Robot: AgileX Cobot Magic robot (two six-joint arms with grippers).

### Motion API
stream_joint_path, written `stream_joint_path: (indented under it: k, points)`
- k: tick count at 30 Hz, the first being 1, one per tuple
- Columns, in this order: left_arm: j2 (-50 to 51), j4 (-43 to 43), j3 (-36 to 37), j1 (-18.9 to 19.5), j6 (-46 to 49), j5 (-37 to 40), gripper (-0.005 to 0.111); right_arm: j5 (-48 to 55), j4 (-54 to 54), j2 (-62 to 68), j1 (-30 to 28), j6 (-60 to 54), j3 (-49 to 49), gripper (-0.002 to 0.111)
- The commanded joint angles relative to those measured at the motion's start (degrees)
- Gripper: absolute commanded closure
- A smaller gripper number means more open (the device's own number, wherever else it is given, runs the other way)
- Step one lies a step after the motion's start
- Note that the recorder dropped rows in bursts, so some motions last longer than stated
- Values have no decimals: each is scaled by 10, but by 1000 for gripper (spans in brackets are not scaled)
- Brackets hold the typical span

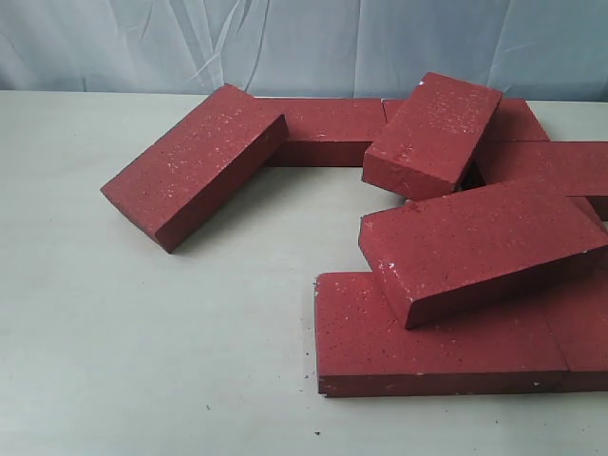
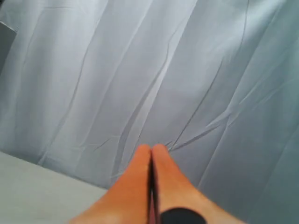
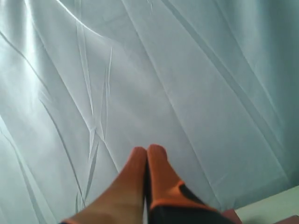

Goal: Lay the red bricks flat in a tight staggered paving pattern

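Note:
Several red bricks lie jumbled on the pale table in the exterior view. One leans at the left, propped on a flat brick at the back. Another rests tilted on back bricks. A further one lies askew atop a flat pair at the front right. Neither gripper shows in the exterior view. My left gripper is shut with nothing in it, pointing at the curtain. My right gripper is likewise shut and empty; a red brick corner peeks beside it.
A wrinkled pale blue curtain hangs behind the table and fills both wrist views. Bare table surface spreads over the left and front of the exterior view. A strip of table edge shows in the left wrist view.

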Motion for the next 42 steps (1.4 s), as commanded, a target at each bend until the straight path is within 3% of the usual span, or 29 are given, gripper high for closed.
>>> stream_joint_path:
  k: [1,7,13,17,22,28,42]
  points:
    - [109,93,-77,-1,2,141,107,101,-74,85,-1,-7,-82,109]
    - [273,111,-203,-2,84,319,107,260,-145,201,-1,-15,-186,109]
    - [357,5,-242,-4,174,373,107,298,-175,316,-1,-28,-225,109]
    - [401,-61,-248,-39,270,414,107,336,-117,407,3,-52,-250,109]
    - [452,-59,-248,-94,272,419,107,377,-16,502,20,-172,-286,109]
    - [511,-57,-248,-169,274,405,107,424,-22,605,23,-177,-342,109]
    - [611,-55,-248,-279,275,338,107,482,-209,763,-2,-130,-462,109]
